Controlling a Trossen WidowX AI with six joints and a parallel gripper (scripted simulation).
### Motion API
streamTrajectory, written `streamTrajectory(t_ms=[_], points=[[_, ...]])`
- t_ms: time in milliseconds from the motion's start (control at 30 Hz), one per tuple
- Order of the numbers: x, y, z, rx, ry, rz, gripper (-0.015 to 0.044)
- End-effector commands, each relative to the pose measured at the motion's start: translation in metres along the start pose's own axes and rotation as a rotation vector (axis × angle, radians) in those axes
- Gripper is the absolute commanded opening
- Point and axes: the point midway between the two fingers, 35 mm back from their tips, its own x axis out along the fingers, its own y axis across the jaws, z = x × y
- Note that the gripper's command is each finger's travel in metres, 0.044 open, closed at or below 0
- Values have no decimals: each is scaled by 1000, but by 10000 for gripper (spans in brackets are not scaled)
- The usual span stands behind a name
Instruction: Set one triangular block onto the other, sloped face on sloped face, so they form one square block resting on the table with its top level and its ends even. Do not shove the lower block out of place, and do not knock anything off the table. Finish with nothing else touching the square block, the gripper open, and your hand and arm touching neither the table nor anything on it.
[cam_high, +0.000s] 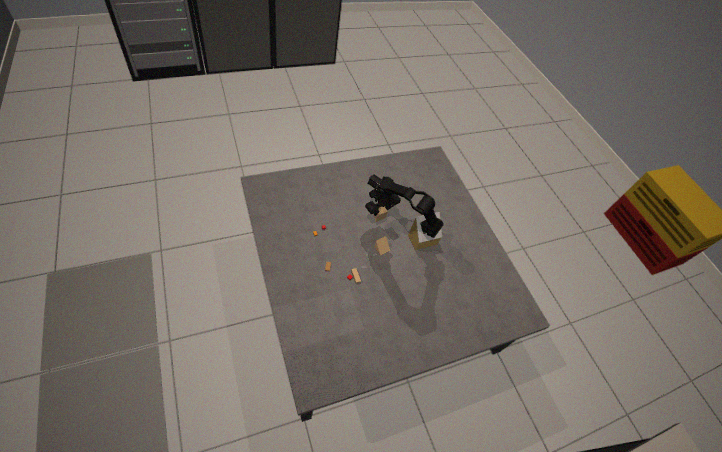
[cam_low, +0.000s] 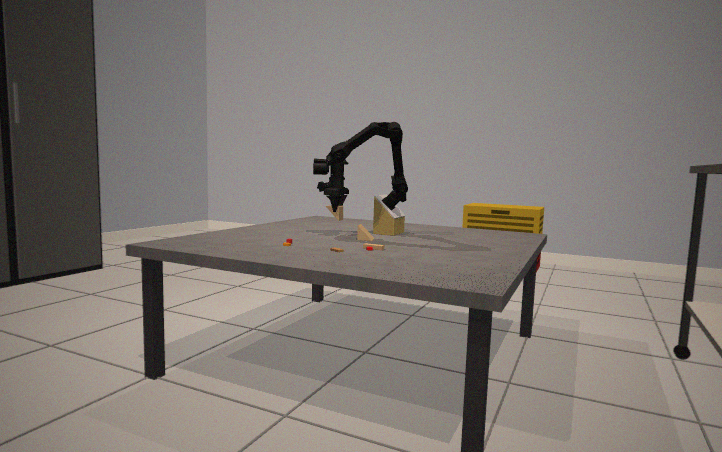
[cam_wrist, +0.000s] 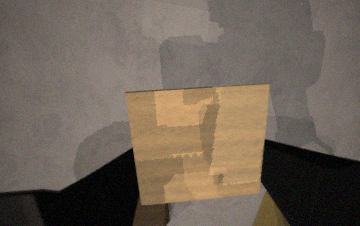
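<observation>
One triangular block (cam_high: 381, 215) (cam_low: 339, 213) (cam_wrist: 200, 140) is held clear above the table (cam_high: 330, 341) (cam_low: 319, 265). In the exterior view its flat side is up, its upright side is at the right and its slope faces down to the left. My gripper (cam_high: 380, 208) (cam_low: 336, 208) (cam_wrist: 194, 147) points down and is shut on it. The other triangular block (cam_high: 382, 245) (cam_low: 364, 233) stands on the table, apart from the held one, its slope descending to the right in the exterior view. The block's contact with the fingertips is partly hidden.
The arm's wedge-shaped base stand (cam_high: 424, 243) (cam_low: 388, 224) is right of the standing block. Toward the left and front lie red cubes (cam_high: 323, 227) (cam_high: 349, 277), an orange cube (cam_high: 314, 233), an orange block (cam_high: 327, 265) (cam_low: 336, 249) and a tan bar (cam_high: 356, 275) (cam_low: 377, 246).
</observation>
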Motion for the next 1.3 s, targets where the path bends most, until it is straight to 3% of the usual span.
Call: streamTrajectory(t_ms=[0,1267], points=[[-4,2,2,-36,-18,-13,0],[-49,62,-147,-31,-23,-13,0]])
